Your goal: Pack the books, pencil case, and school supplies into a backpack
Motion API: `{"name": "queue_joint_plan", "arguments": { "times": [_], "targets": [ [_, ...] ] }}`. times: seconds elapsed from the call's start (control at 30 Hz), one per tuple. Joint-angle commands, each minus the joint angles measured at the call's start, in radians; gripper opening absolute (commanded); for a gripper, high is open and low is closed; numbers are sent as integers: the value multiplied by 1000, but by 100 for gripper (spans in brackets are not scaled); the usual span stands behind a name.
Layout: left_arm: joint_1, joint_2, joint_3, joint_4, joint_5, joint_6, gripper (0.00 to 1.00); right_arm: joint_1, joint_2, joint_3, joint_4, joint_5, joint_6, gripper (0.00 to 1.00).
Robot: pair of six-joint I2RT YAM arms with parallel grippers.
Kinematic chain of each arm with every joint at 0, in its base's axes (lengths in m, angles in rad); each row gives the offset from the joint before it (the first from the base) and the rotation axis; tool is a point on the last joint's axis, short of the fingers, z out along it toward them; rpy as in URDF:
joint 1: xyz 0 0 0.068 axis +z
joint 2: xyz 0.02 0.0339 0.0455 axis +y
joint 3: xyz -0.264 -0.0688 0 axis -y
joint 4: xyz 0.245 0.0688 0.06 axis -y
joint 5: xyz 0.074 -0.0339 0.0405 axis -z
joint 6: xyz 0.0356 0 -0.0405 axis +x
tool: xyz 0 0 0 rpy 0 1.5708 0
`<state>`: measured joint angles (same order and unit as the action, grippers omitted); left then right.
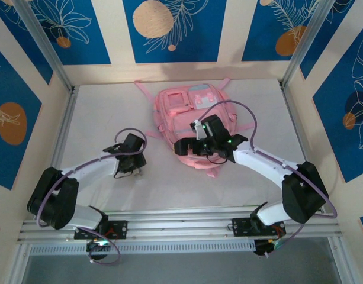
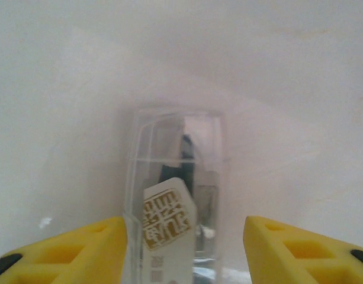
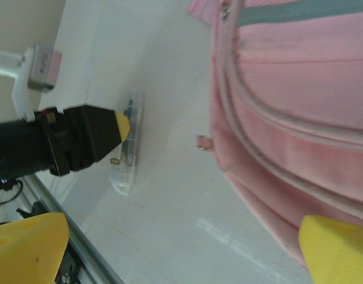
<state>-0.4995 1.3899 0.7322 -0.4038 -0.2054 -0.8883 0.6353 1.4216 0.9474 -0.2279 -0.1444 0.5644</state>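
On the white table [image 1: 104, 112] in the top view, the left gripper [image 1: 136, 171] sits left of the pink backpack [image 1: 190, 106], with the right gripper [image 1: 180, 148] over its near edge.

Left wrist: jaws half spread astride a clear plastic case [image 2: 175, 177], with a gap at the right finger [image 2: 299, 248] and bare table ahead.

Right wrist: jaws wide and empty, backpack alongside.

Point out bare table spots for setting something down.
Free: white table between the left rail and the large pink fabric backpack; right of the backpack; the near-centre strip by the front rail. Crowded: the middle, left tool at the clear plastic case, right tool at the backpack's near edge.
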Motion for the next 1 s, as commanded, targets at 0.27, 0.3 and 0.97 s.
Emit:
{"name": "queue_joint_plan", "arguments": {
  "times": [0.27, 0.3, 0.97],
  "targets": [
    [4, -41, 91, -87, -3, 83, 68, 48, 72, 40, 29, -53, -31, 99],
    [3, -42, 78, -88, -3, 76, 69, 50, 74, 42, 27, -54, -32, 99],
    [-1, 146, 6, -42, -3, 73, 70, 63, 56, 45, -2, 25, -34, 99]
  ]
}}
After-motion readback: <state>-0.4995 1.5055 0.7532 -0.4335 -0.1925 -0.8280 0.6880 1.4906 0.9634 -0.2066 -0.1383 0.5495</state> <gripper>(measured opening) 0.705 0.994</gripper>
